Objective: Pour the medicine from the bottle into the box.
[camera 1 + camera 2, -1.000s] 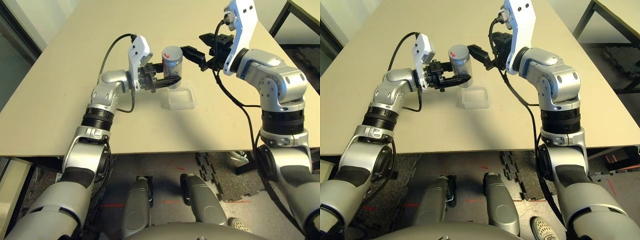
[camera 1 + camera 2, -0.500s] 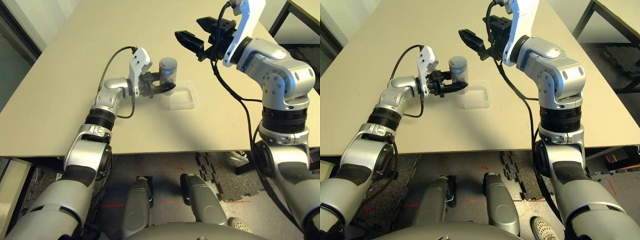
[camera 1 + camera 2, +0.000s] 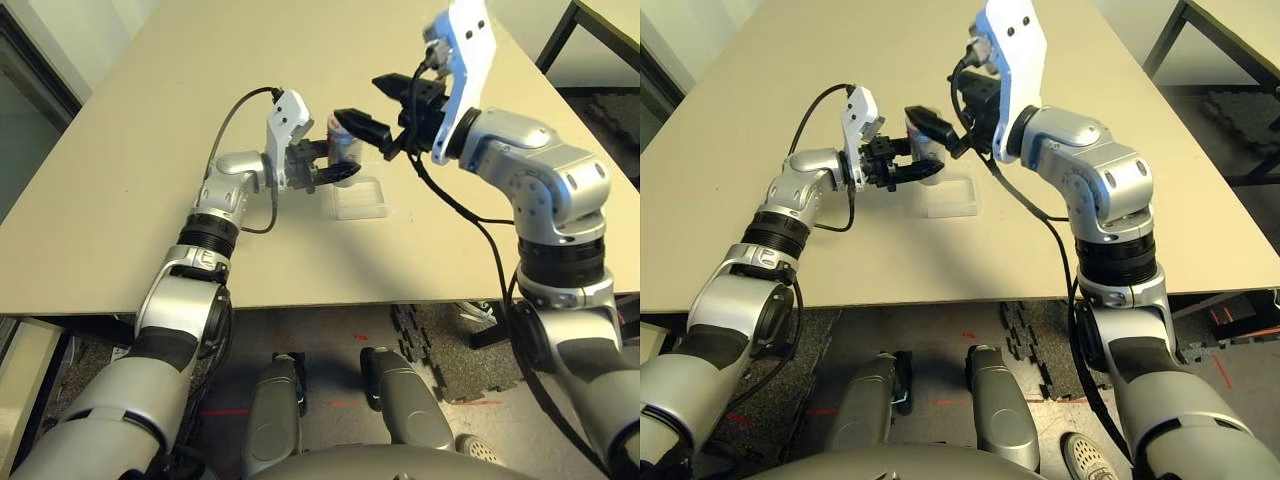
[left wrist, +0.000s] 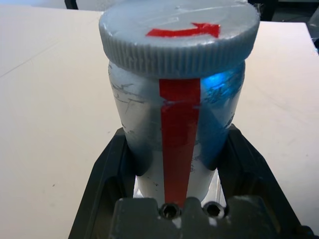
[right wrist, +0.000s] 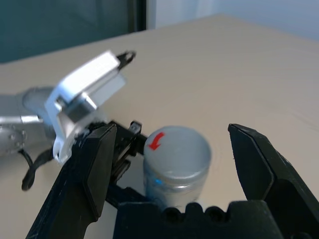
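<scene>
Your left gripper (image 4: 172, 164) is clamped on the bottle (image 4: 177, 99), one black finger on each side of its lower body. The bottle stands upright in this grip, with the cap (image 4: 179, 35) on top. The cap is grey, with a ribbed edge and a red arrow on its flat face, and a red strip runs down the side of the bottle that faces the left wrist camera. A small blue reflection sits on the bottle next to this strip.

Your right gripper (image 5: 172, 164) has its two fingers wide apart and holds nothing. In the right wrist view you see the capped bottle between these spread fingers but lower than them, so they do not touch it. In the head views the right gripper (image 3: 385, 115) points toward the left one, and its nearer black finger (image 3: 362, 125) passes in front of the upper part of the bottle (image 3: 343, 150). From these views you cannot tell if that finger touches the cap.

The box (image 3: 361, 197) lies flat on the table (image 3: 120, 180), just beside the bottle on the robot's right side and a little nearer to the robot. It is of clear plastic. The left gripper and the bottle are close to the far left corner of the box, not over its middle. A black cable (image 3: 232, 110) curves from the left wrist back to the forearm.
</scene>
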Robot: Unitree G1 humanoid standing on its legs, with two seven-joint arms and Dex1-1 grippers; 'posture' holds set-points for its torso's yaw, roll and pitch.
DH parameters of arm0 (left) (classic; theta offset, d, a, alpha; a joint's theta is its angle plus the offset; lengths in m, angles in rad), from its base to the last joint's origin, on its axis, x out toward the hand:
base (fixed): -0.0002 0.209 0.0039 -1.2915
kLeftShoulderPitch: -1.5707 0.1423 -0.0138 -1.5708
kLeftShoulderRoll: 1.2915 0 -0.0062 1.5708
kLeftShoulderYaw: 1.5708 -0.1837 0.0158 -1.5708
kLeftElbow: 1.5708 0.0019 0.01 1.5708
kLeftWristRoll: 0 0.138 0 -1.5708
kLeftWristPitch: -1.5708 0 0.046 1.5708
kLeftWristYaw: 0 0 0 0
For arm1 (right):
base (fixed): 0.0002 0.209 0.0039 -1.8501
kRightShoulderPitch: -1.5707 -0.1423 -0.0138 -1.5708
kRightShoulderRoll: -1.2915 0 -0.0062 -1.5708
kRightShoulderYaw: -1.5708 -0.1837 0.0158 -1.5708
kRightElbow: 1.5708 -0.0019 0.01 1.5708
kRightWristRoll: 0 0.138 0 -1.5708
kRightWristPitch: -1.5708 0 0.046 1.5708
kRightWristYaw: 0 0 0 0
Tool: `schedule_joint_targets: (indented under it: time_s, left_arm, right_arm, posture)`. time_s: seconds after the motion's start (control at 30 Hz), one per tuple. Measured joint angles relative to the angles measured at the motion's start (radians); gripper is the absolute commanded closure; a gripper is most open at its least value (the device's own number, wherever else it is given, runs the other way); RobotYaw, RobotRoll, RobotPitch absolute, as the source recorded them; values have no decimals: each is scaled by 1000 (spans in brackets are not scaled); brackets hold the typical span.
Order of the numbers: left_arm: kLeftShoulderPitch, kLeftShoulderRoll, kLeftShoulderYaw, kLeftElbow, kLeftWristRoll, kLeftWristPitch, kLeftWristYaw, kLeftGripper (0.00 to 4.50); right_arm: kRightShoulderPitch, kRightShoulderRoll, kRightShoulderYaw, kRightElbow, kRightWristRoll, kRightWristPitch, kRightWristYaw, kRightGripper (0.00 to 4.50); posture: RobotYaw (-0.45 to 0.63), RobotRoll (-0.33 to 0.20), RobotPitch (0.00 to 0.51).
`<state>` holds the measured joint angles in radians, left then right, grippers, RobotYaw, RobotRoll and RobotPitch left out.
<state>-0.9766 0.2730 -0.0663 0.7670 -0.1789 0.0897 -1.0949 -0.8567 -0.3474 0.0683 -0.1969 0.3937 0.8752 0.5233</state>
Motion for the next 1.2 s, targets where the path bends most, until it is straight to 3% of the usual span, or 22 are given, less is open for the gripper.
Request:
schedule_joint_targets:
  time_s: [0.6, 0.7, 0.83, 1.2]
  left_arm:
    - [1, -15, -3, -103, -5, 63, -7, 2038]
    - [3, -16, -3, -118, -5, 69, -7, 2038]
    - [4, -16, -2, -124, -8, 71, -8, 2038]
    - [7, -15, -3, -136, -11, 83, -12, 2038]
  right_arm:
    - [6, -19, 31, 2, -45, -62, 13, 0]
    - [6, -19, 31, 3, -45, -63, 13, 645]
    - [6, -13, 29, 8, -52, -67, 2, 1916]
    - [5, -13, 11, 26, -37, -74, 28, 1916]
  posture:
    - [-223, 0, 133]
    - [-221, 0, 134]
    - [-221, 0, 134]
    - [-227, 0, 137]
